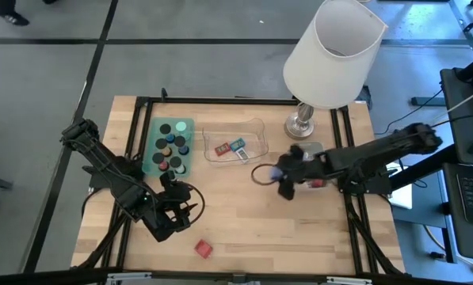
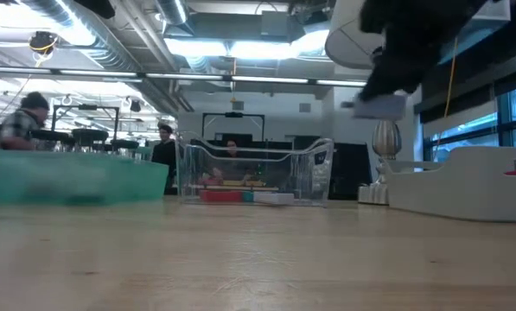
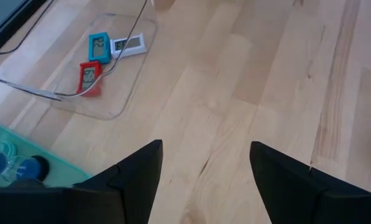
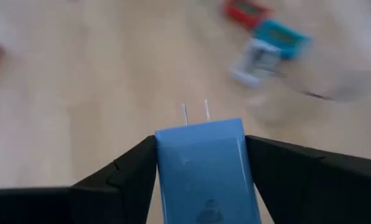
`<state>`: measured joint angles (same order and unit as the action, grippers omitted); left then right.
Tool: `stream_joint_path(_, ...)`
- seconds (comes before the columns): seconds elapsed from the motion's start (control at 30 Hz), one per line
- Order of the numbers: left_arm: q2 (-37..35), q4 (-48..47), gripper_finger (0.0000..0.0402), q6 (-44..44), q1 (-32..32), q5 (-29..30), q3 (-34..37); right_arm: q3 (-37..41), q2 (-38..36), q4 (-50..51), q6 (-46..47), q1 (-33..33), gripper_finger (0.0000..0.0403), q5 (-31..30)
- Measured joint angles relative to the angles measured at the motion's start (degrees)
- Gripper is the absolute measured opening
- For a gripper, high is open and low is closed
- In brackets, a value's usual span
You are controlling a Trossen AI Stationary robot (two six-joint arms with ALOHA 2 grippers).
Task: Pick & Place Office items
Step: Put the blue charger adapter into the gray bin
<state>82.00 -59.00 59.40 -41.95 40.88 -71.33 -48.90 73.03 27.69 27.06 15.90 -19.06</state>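
The right gripper (image 4: 201,171) is gripping a blue plug block (image 4: 205,168) between its fingers, prongs pointing forward, and is hanging above the table just right of the clear tray (image 1: 256,127), which is already holding a red, a blue and a white flat label piece. That tray is lying to the left and slightly farther away, but the next move probably runs right, to the bin under the right arm. The left gripper (image 3: 204,180), fingers apart and empty, is waiting near the front left, closer to the red block (image 1: 203,249).
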Motion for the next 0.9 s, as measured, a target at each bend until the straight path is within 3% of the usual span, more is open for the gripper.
stream_joint_path(0.23, 0.00, 0.00, 0.0238, -0.05, 0.00, 0.41, 0.00, 0.37, -10.30, 22.85, 12.50, -0.07, 0.0216, -10.50)
stream_joint_path(0.43, 0.00, 0.00, 0.0238, -0.09, 0.00, 1.55, 0.00, 5.39, -14.05, 35.05, 29.52, -1.27, 0.0221, -13.36)
stream_joint_path(0.57, 0.00, 0.00, 0.0238, -0.24, 0.00, 1.66, 0.00, 10.36, -14.33, 35.33, 38.07, -2.78, 0.0220, -13.35)
stream_joint_path(0.9, 0.00, 0.00, 0.0238, -1.16, 0.00, 3.58, 0.00, 14.34, -11.08, 30.69, 42.01, -6.77, 0.0220, -13.56)
